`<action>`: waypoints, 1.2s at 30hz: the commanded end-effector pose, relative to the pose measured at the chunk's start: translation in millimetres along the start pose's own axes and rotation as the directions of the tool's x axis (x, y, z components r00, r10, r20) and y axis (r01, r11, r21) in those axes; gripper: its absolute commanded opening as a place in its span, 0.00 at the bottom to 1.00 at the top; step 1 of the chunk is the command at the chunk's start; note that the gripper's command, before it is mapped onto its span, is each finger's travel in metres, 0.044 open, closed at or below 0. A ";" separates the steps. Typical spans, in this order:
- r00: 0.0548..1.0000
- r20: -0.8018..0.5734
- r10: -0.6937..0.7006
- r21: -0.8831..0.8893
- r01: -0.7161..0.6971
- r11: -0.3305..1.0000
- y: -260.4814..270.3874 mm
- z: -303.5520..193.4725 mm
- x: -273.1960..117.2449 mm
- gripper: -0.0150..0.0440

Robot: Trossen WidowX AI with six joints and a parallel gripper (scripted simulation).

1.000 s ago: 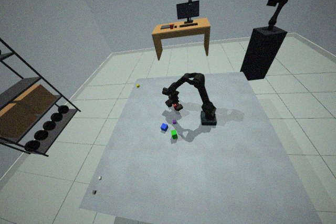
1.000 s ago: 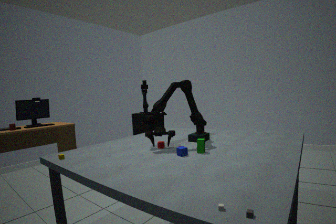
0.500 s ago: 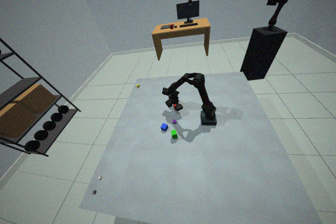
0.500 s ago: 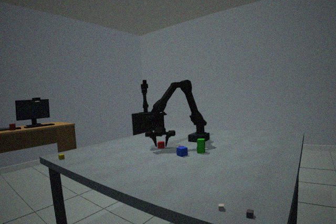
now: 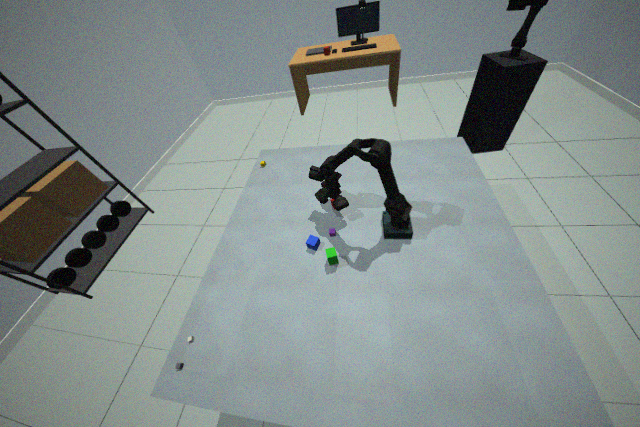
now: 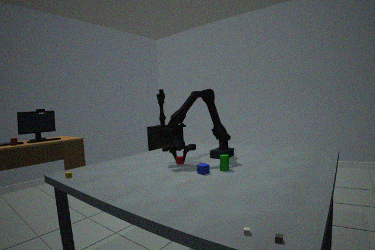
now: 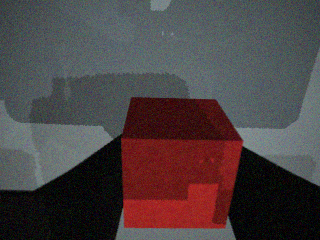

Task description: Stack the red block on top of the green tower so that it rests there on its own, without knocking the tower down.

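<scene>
Blue cube, purple cube nearby; yellow cube (table edge).
</scene>
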State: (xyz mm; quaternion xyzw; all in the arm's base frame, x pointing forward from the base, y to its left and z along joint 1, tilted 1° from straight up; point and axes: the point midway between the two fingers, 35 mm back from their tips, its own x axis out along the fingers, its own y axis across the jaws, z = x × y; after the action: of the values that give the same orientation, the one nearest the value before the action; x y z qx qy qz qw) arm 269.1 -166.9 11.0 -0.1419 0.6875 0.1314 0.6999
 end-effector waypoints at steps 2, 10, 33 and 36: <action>1.000 0.011 -0.009 0.004 0.009 1.000 -2.3 1.7 -26.1 0.25; 1.000 0.011 -0.010 0.004 0.010 1.000 -2.0 1.2 -71.7 0.25; 1.000 0.013 -0.007 0.004 0.007 1.000 23.7 31.8 -110.7 0.25; 1.000 0.014 -0.006 0.004 0.006 1.000 35.3 43.2 -110.8 0.25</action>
State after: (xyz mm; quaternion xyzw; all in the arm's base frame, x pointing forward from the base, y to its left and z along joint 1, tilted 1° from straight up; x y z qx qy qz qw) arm 289.3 -129.1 121.8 -0.1432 0.6813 0.1294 0.7061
